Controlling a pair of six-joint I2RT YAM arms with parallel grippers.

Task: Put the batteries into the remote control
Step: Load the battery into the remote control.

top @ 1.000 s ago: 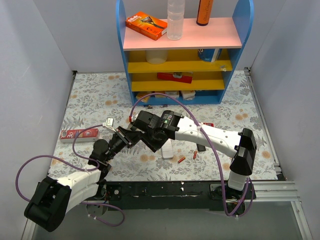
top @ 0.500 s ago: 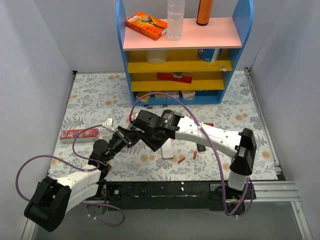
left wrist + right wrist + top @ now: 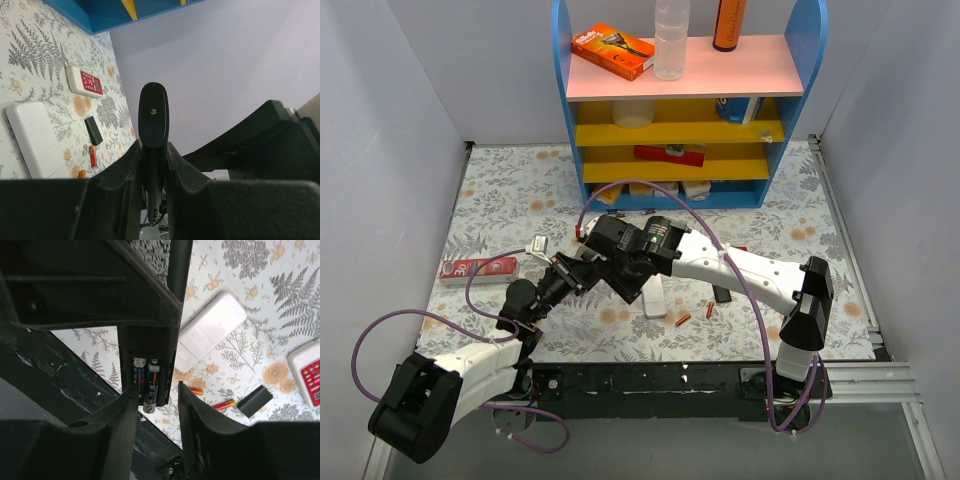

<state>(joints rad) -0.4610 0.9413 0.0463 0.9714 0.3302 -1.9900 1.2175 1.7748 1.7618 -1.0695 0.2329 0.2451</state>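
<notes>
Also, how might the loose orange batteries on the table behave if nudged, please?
Lying on their sides, the small round batteries would probably roll if nudged. Being so thin, they likely feel light and could slip from a pinch.

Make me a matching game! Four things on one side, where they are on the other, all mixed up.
Things:
1. orange box
2. long red box
3. plain white remote
4. black remote

Places:
A. gripped in the left claw
B. beside two loose batteries
C. on the pink top shelf
D. on the left side of the table

Pairs: 1-C, 2-D, 3-B, 4-A
</notes>
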